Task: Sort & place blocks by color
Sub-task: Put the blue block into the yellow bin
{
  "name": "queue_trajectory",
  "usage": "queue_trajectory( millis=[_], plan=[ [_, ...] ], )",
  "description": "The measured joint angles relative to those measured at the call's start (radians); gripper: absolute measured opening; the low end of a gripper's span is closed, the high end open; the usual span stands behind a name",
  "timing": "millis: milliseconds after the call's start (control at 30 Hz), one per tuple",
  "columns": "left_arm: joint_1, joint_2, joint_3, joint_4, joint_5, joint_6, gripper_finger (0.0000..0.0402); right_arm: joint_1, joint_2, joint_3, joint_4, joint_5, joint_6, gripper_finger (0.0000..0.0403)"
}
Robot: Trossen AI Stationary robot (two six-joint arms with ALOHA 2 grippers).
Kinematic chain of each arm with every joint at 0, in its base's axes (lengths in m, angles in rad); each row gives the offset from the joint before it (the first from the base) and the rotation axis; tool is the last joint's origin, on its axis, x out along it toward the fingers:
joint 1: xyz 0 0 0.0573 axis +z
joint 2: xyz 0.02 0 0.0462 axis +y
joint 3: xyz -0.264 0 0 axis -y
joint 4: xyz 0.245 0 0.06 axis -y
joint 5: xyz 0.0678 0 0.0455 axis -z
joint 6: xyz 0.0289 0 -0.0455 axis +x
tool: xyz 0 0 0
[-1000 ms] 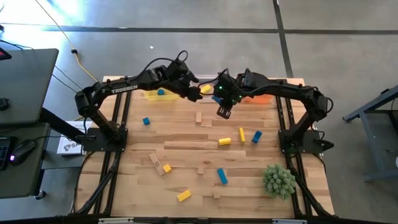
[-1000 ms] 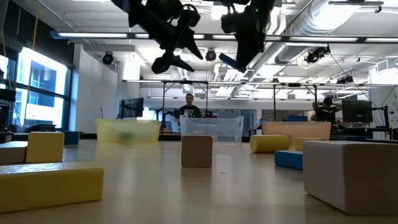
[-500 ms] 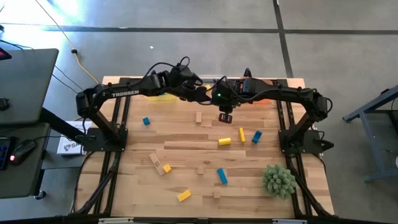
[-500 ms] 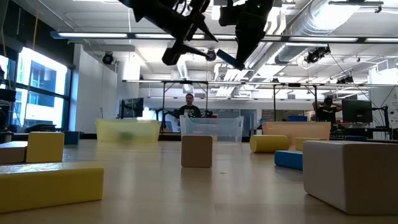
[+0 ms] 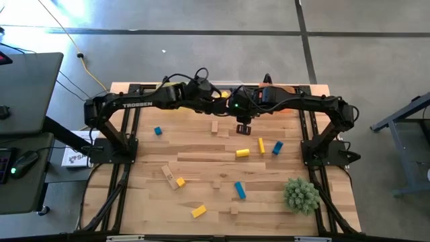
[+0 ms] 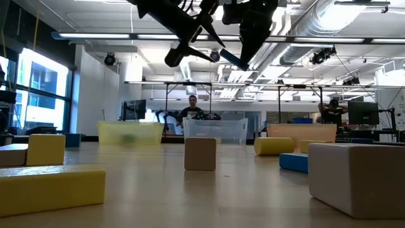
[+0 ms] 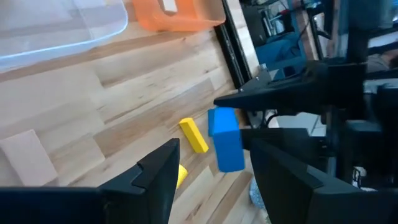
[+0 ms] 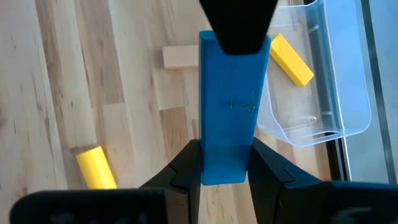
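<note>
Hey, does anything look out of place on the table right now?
One thing: a yellow block lies in the clear bin rather than the yellow bin. The right hand holds a blue block near that clear bin.

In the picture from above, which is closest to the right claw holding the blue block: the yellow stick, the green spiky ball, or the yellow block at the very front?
Starting from the right gripper, shut on a blue block:
1. The yellow stick, just in front of it, toward the right side.
2. The yellow block, near the front edge, left of middle.
3. The green spiky ball, front right corner. These last two are too close to call.
</note>
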Motion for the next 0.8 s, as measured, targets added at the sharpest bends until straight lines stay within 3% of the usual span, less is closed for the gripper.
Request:
queue_trajectory(
  millis=[633, 800],
  plan=[
    [-0.004, -0.002, 0.0, 0.013, -0.041, -0.049, 0.0186, 0.021, 0.0, 0.0, 0.102, 0.003, -0.005, 0.0075],
    [-0.003, -0.005, 0.0, 0.009, -0.042, -0.05, 0.0182, 0.021, 0.001, -0.001, 0.115, 0.047, -0.007, 0.0075]
  ],
)
